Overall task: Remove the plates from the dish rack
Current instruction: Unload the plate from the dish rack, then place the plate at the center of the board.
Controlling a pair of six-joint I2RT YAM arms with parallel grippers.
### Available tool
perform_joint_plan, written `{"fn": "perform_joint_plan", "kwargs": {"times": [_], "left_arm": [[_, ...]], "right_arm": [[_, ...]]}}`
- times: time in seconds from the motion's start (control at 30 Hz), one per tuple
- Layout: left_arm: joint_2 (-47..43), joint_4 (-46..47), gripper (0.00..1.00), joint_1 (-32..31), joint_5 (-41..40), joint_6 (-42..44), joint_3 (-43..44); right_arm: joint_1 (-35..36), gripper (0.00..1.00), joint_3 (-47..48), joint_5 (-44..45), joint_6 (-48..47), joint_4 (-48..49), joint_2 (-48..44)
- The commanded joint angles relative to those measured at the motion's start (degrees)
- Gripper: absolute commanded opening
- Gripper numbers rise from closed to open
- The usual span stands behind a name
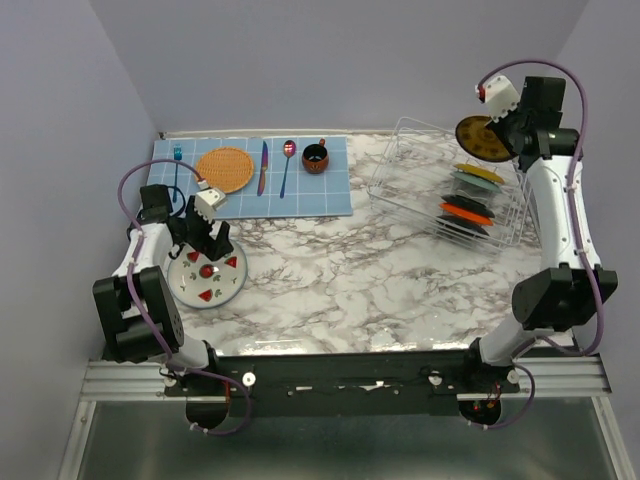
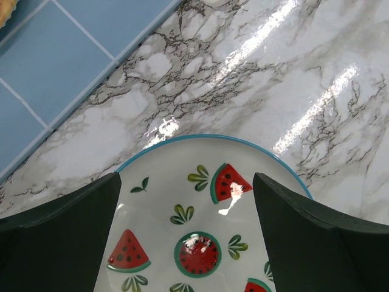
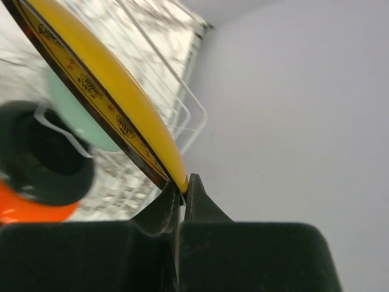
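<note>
My right gripper (image 1: 500,128) is shut on the rim of a mustard-yellow patterned plate (image 1: 482,139) and holds it in the air above the far end of the white wire dish rack (image 1: 400,170). The right wrist view shows the fingers pinching the plate's edge (image 3: 181,182). Several plates stand in the rack, among them an orange-red one (image 1: 468,213) and a glossy black one (image 1: 462,203). My left gripper (image 1: 208,243) is open just above a white plate with red wedges (image 1: 222,287), which lies flat on the table. In the left wrist view that plate (image 2: 176,182) sits between the spread fingers.
A blue mat (image 1: 330,190) at the back left holds an orange woven disc (image 1: 225,169), a fork (image 1: 177,160), a knife (image 1: 263,166), a spoon (image 1: 287,160) and a dark cup (image 1: 315,158). Marble tabletop (image 1: 340,270) lies between the mat and the rack. Walls close in on three sides.
</note>
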Motion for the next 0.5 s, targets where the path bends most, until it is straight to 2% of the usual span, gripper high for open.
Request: {"fn": "perform_joint_plan", "kwargs": {"times": [0.0, 0.13, 0.2, 0.3, 0.47], "left_arm": [[-1.6, 1.3, 0.99, -1.2, -0.5, -2.6, 1.8], [-2.9, 1.3, 0.99, -1.9, -0.6, -3.9, 2.7], [-3.2, 1.3, 0.99, -2.1, -0.7, -4.5, 3.3], [-4.5, 1.3, 0.99, -2.6, -0.5, -5.7, 3.6], [-6.7, 1.4, 0.99, -4.0, -1.4, -7.1, 4.1]], "right_arm": [[3.0, 0.01, 7.4, -19.4, 10.1, -17.2, -4.9], [3.9, 0.01, 10.6, -35.8, 14.4, -27.7, -4.9], [6.8, 0.01, 9.9, -42.4, 14.6, -32.6, -4.0], [9.9, 0.01, 6.4, -47.7, 13.9, -35.8, -3.9], [19.1, 0.01, -3.9, -49.8, 12.7, -35.9, -2.5]]}}
